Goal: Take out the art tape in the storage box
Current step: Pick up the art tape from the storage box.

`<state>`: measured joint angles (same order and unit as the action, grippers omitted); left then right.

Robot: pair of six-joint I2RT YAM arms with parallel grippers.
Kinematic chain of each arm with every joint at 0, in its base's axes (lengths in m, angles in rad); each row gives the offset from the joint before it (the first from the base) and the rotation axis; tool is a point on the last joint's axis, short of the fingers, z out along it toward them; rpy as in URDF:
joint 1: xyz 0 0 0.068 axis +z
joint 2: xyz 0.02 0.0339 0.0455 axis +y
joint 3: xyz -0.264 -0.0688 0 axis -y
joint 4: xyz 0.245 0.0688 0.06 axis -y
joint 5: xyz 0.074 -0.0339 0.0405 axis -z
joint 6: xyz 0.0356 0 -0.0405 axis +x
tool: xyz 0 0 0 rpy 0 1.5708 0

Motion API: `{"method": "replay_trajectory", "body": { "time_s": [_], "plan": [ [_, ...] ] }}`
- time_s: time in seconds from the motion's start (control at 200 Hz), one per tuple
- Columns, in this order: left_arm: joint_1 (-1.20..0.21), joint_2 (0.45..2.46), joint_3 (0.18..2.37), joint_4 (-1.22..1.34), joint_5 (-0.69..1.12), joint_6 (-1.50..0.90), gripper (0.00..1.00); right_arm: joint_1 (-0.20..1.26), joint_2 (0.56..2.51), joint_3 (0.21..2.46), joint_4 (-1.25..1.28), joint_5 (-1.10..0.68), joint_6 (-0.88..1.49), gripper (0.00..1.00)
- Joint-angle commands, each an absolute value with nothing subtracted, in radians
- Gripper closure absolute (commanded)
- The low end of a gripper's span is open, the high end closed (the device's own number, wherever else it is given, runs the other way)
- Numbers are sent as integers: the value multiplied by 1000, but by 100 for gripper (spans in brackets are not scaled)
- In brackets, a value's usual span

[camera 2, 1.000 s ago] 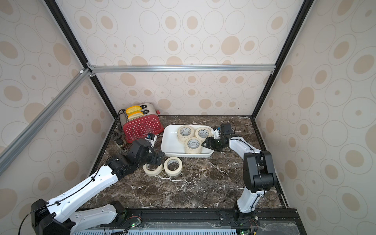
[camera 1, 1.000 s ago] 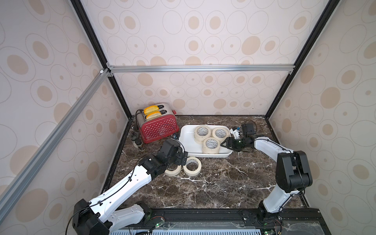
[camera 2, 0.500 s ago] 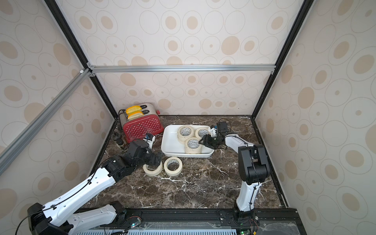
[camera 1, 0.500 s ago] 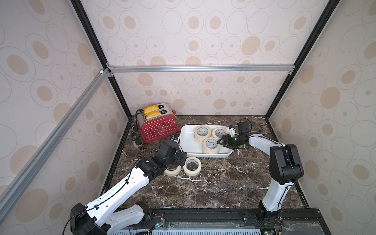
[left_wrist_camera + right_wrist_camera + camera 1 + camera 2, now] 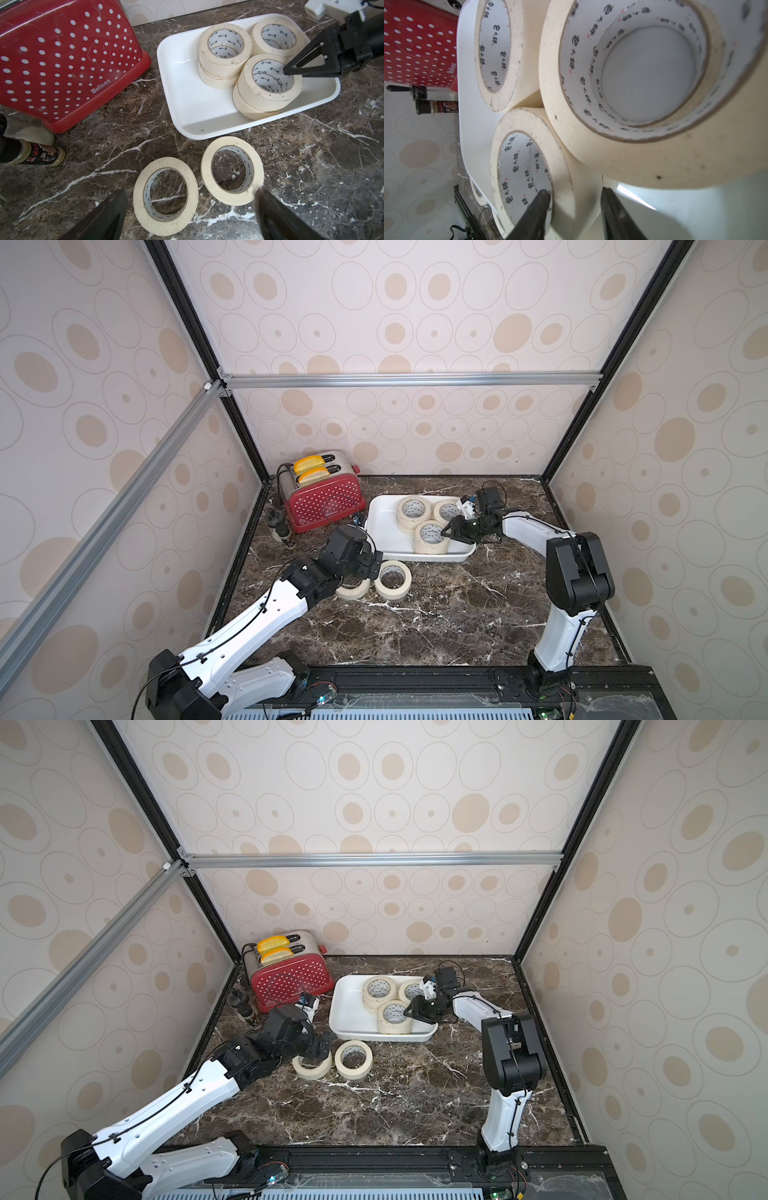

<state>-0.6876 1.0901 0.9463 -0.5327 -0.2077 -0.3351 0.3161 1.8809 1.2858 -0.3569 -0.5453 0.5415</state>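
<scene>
The white storage box (image 5: 382, 531) (image 5: 349, 1011) holds three stacks of cream art tape. My right gripper (image 5: 446, 531) (image 5: 574, 190) is at the front stack (image 5: 430, 548) (image 5: 268, 99). One finger is inside the top roll's core and the other outside, closing on that roll's wall (image 5: 564, 166). Two more rolls (image 5: 392, 594) (image 5: 353, 592) lie flat on the marble in front of the box. My left gripper (image 5: 370, 568) (image 5: 190, 192) hovers open well above those two rolls (image 5: 139, 199) (image 5: 206, 170) and holds nothing.
A red white-dotted toaster (image 5: 322, 502) with yellow slices stands at the back left, close to the box. A small spice bottle (image 5: 282, 531) (image 5: 41, 155) lies beside it near the left wall. Enclosure walls close in the dark marble table (image 5: 457, 614).
My right gripper has slid left over the front stack and narrowed its jaws around the top roll's wall. The left arm has barely moved and stays open.
</scene>
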Motion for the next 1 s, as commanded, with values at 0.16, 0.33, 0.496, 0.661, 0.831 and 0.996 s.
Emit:
{"method": "replay_trajectory", "body": {
  "time_s": [0.16,0.33,0.496,0.661,0.831,0.996],
  "plan": [
    [-695,1107,946,-540,-206,-319,1,325,1916,1314,-403,-531,519,62],
    [-695,1111,945,-537,-206,-314,1,325,1904,1312,-407,-535,520,76],
    [-695,1120,943,-528,-208,-319,1,325,1859,1296,-408,-543,515,87],
    [-696,1133,946,-526,-207,-323,1,325,1806,1276,-414,-545,504,91],
    [-695,1140,945,-520,-208,-324,1,326,1728,1242,-429,-535,491,94],
    [-695,1143,941,-513,-212,-331,1,325,1623,1181,-445,-531,485,94]
  ]
}}
